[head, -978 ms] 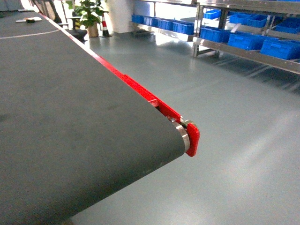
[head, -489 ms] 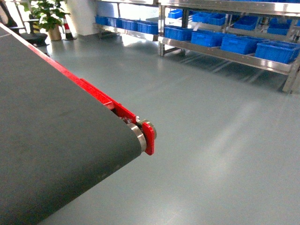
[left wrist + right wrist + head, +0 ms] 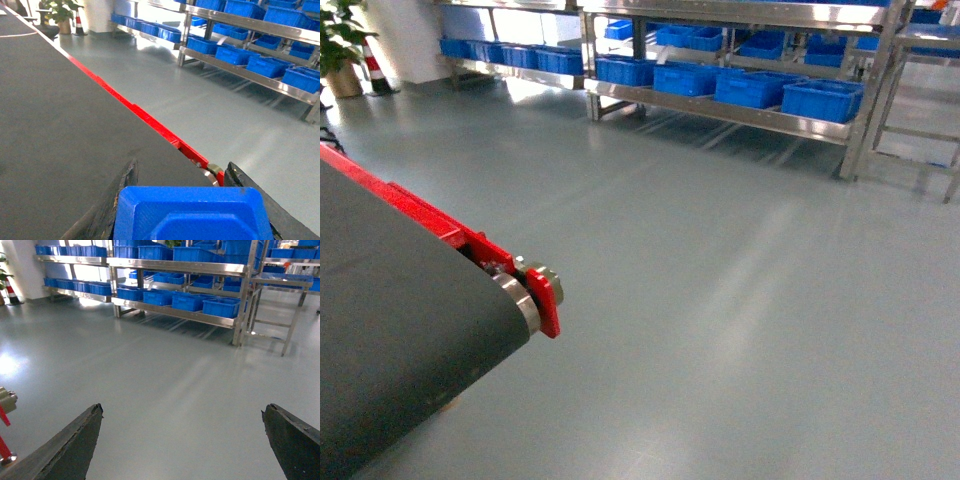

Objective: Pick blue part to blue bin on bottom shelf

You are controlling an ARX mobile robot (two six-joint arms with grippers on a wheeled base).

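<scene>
Ahead, in the head view, the belt [image 3: 400,330] is filling the lower left corner, its red rail [image 3: 430,225] running to a roller [image 3: 525,300] at the end. Grey floor [image 3: 720,300] is stretching away to a steel rack [image 3: 720,20] at the far side, whose bottom shelf [image 3: 720,110] is carrying a row of blue bins [image 3: 820,100]. A plant [image 3: 338,45] is standing in the far left corner. Neither tool is showing in this view.

Next, in the left wrist view, the left tool [image 3: 187,200] is pinching the blue part [image 3: 192,212]: a dark finger [image 3: 112,205] is pressing on each side of it. The part is sitting right between the fingers, over the belt [image 3: 60,125], with the rail [image 3: 135,112] just ahead and to the right of the tool. The rack [image 3: 250,25] is well beyond, across the floor.

Finally, in the right wrist view, the right tool [image 3: 182,442] is spread wide, its fingers [image 3: 70,442] far apart with nothing but floor [image 3: 165,385] showing between them. The rack [image 3: 175,265] and its bins [image 3: 222,307] are lying well ahead of it.
</scene>
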